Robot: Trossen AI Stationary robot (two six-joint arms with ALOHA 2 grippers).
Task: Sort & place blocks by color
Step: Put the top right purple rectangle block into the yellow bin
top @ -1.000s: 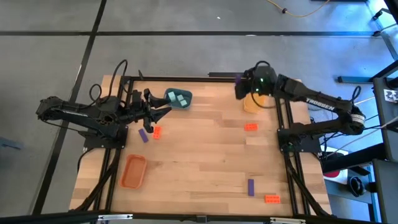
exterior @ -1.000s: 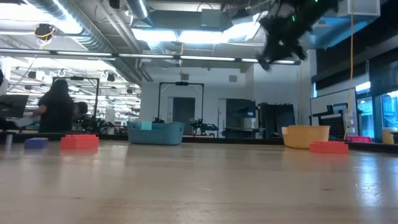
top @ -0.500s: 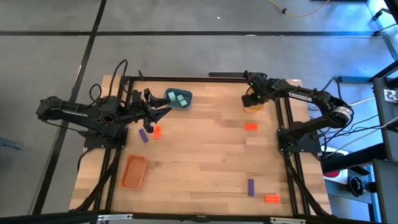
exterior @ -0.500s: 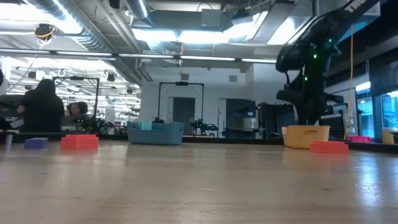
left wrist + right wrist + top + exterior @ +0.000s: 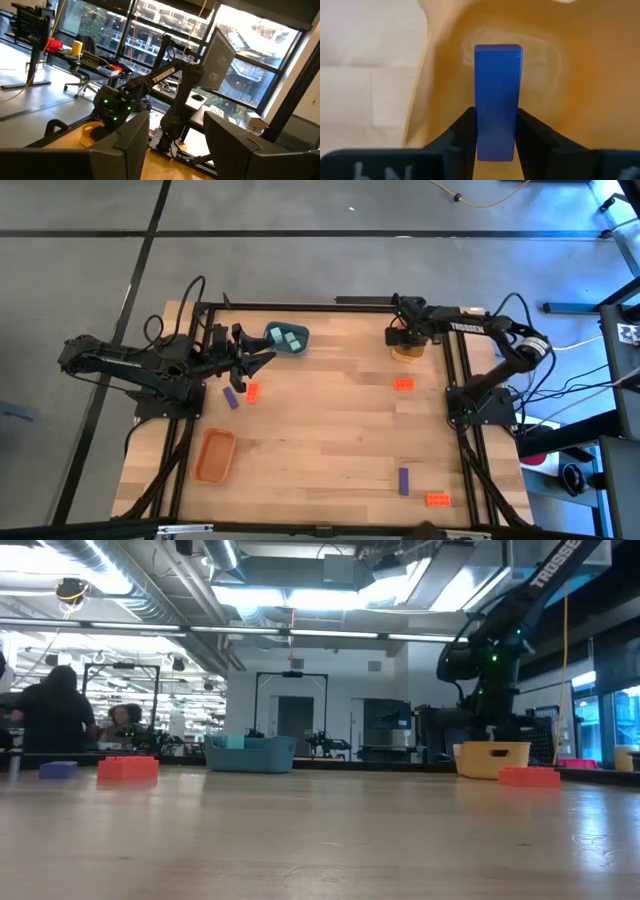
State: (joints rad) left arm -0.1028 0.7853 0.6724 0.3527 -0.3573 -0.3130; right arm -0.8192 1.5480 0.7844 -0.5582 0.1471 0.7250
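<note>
Over the yellow-orange tray [image 5: 405,350] at the far right of the surface [image 5: 320,440], the right gripper [image 5: 495,145] has its fingers [image 5: 462,132] closed on the lower end of a purple block [image 5: 497,100], which stands lengthwise above the tray floor; contact with the floor cannot be confirmed. Judgement: the block looks to be rigid moulded plastic, light, smooth-faced and somewhat slippery, not fragile; a hold across its two long flat faces, as now, suits it, and a short drop should do no harm. Remaining blocks lie loose on the surface: an orange-red block [image 5: 403,384] near that tray, a purple block [image 5: 404,480] and an orange-red block [image 5: 437,499] at the near right, a purple block [image 5: 231,397] and an orange-red block [image 5: 252,391] at the left. Teal-green blocks [image 5: 291,337] sit in the blue tray [image 5: 272,333]; the orange tray [image 5: 214,456] shows no contents. Left gripper [image 5: 262,358] waits just beside the blue tray, fingers spread, holding nothing.
</note>
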